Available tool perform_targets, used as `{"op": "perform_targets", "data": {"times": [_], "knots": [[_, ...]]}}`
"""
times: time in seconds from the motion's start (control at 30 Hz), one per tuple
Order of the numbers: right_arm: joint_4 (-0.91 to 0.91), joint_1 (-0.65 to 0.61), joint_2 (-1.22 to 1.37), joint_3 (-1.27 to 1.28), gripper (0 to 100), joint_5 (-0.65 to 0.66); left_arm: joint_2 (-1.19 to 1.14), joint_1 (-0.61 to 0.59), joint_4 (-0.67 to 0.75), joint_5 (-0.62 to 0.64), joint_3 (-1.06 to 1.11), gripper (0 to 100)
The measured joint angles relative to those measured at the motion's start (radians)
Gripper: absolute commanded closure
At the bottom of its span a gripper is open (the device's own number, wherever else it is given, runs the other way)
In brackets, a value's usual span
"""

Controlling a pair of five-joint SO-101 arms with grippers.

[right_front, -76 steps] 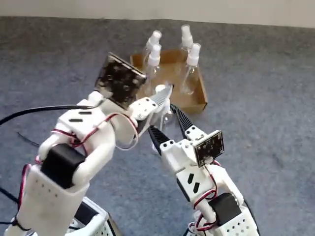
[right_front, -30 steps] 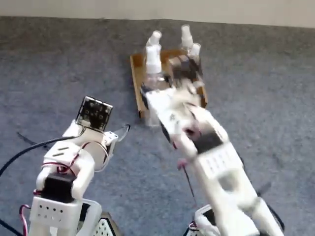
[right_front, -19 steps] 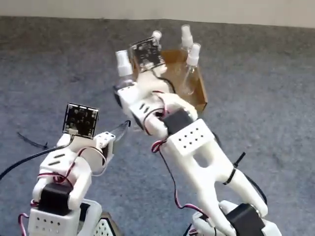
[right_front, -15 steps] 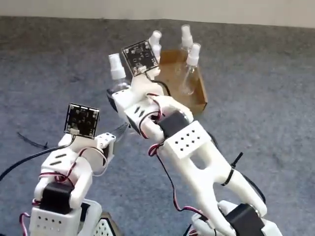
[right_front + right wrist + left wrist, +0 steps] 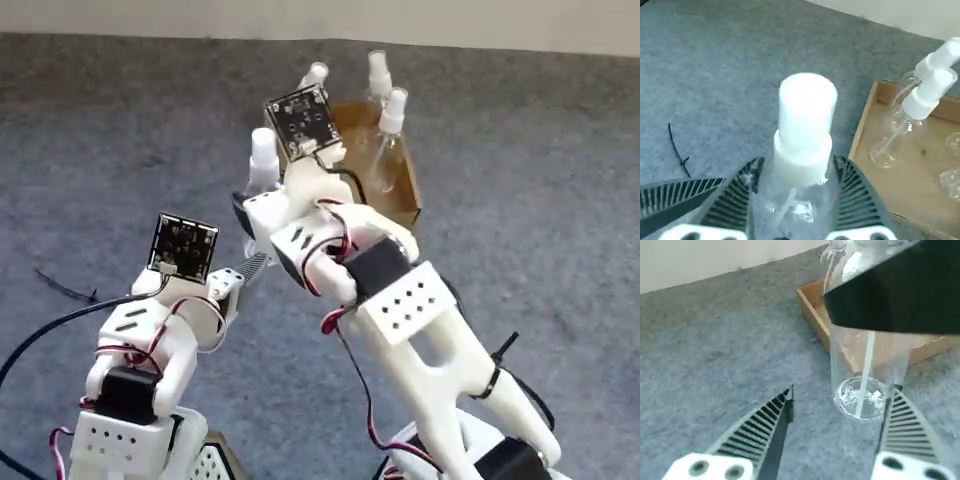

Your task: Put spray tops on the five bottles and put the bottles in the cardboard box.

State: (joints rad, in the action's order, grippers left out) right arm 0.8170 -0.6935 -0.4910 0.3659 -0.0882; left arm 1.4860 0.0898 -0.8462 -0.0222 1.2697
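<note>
left gripper [image 5: 252, 268]: nearest, on the short arm low over the carpet [image 5: 540, 250]. Its two ribbed fingers [image 5: 772, 422] were spread wide and gripped nothing. Its own wrist view framed the held bottle [image 5: 860, 365] between them, farther off.
zip tie [image 5: 65, 288]: black, and lay loose on the grey carpet out to the left of that arm, well apart from the box.
right gripper [image 5: 262, 205]: on the long arm that stretched forward past the left one. It was clamped on the held bottle, one finger on each side of the clear body, just under the spray top [image 5: 806, 107].
held bottle [image 5: 263, 160]: clear plastic, with the white spray top already on. It stood upright in the right gripper [image 5: 799, 166], just beside the box's left wall and outside it. Whether its base touched the carpet could not be told.
box [image 5: 405, 195]: shallow brown cardboard, open on top, and sat on the carpet beyond both grippers.
capped bottles [image 5: 383, 150]: three white tops showed at the box in the high view. The right wrist view caught two of them [image 5: 932, 85] upright and close together inside it — plus clear bases at the frame's edge.
wall [image 5: 300, 18]: a pale strip along the far edge of the carpet.
</note>
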Motion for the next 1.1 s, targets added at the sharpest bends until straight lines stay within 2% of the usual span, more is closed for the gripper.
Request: {"op": "perform_targets", "data": {"times": [0.17, 0.33, 0.47, 0.67, 0.9, 1.1], "knots": [[0.012, 0.057, -0.012, 0.000, 99.5, 0.064, 0.000, 0.000, 0.002, -0.003, 0.006, 74], [0.011, 0.241, -0.012, 0.000, 99.5, 0.124, 0.003, -0.005, 0.002, -0.003, 0.006, 74], [-0.068, 0.344, -0.012, 0.000, 99.5, 0.143, 0.003, -0.060, 0.002, -0.003, 0.006, 74], [-0.292, 0.353, -0.012, 0.126, 99.5, 0.147, 0.003, -0.140, 0.018, -0.003, 0.034, 74], [-0.529, 0.358, -0.012, 0.379, 99.5, 0.198, 0.002, -0.143, 0.081, -0.003, 0.072, 74], [-0.646, 0.361, -0.012, 0.437, 99.5, 0.201, 0.002, -0.143, 0.081, -0.003, 0.072, 74]]}}
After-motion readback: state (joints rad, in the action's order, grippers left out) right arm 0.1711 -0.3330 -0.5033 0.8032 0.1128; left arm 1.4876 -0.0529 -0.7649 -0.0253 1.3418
